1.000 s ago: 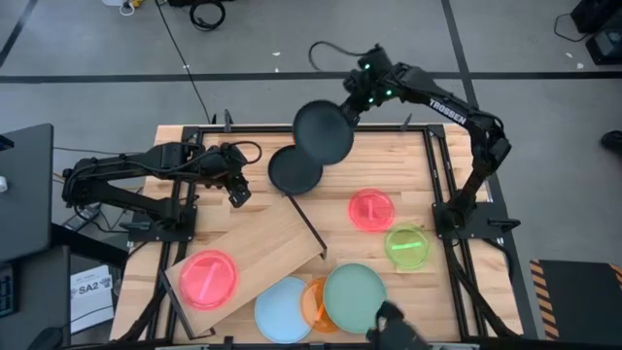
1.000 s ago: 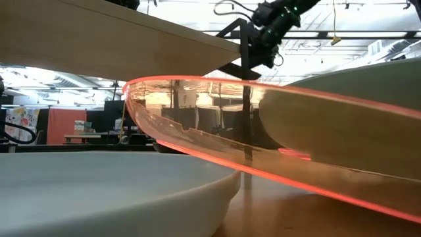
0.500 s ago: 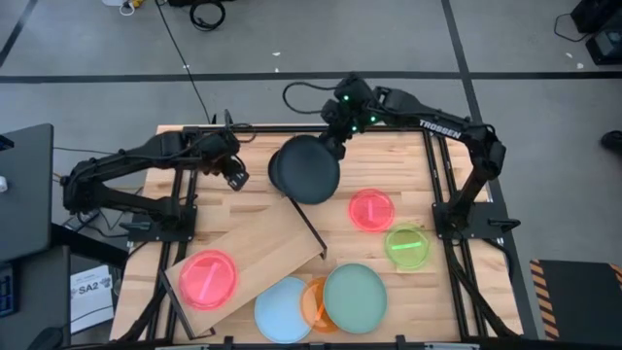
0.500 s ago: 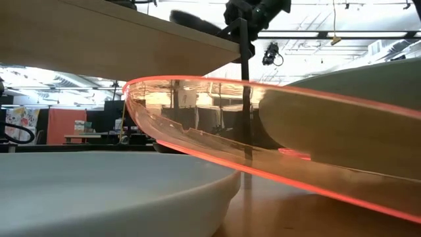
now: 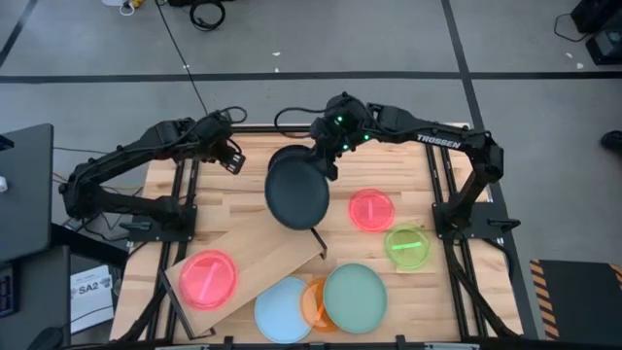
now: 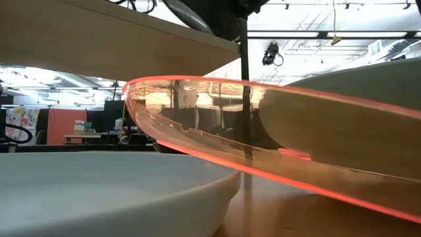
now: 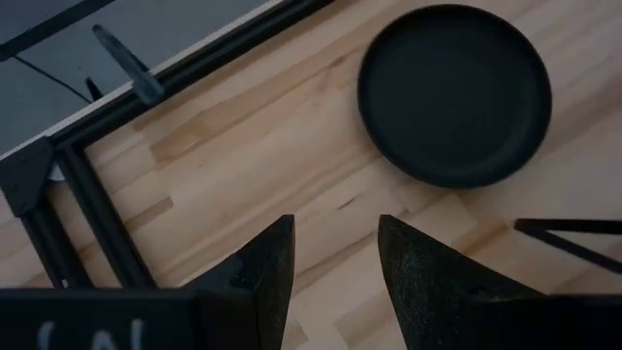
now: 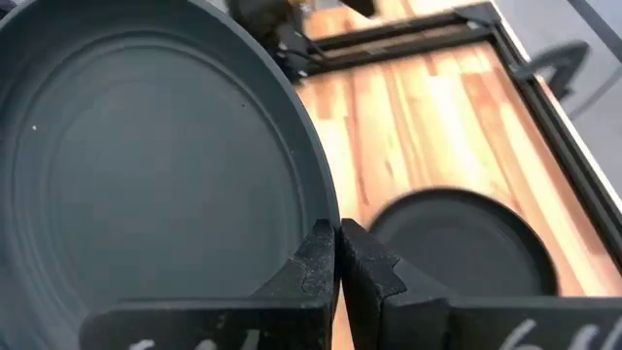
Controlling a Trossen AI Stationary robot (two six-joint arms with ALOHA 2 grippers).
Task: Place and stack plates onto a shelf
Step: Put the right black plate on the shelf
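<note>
Presently, the right gripper (image 5: 326,160) stands over the table's centre towards twelve o'clock, its fingers (image 8: 313,261) pinched tight on the rim of a large black plate (image 5: 297,188). That plate hangs in the air, tilted, its far edge reaching over the upper end of the shelf (image 5: 255,255). The right wrist view shows a second black plate (image 8: 457,243) lying flat on the slatted tabletop (image 5: 389,160) beneath the carried one; the left wrist view shows the same lying plate, alone on bare wood.

The shelf lies at seven o'clock on the table, a pale board set at a slant, with a thin black bar frame (image 5: 316,238) at its end nearest the centre. One pink plate (image 5: 206,278) rests on the board's lower end.

A second pink plate (image 5: 372,210) lies at three o'clock of the centre, and the neon-green plate (image 5: 406,246) lies just beside it towards four o'clock. At six o'clock, the light-blue plate (image 5: 285,307), the orange plate (image 5: 316,302) and the mint-green plate (image 5: 355,297) lie in a row, the orange one partly covered by the mint-green one, its other edge lying over the light-blue one.

The left gripper (image 5: 231,156) waits at ten o'clock near the table's edge, fingers (image 7: 267,267) parted with a plain gap and nothing between them.
</note>
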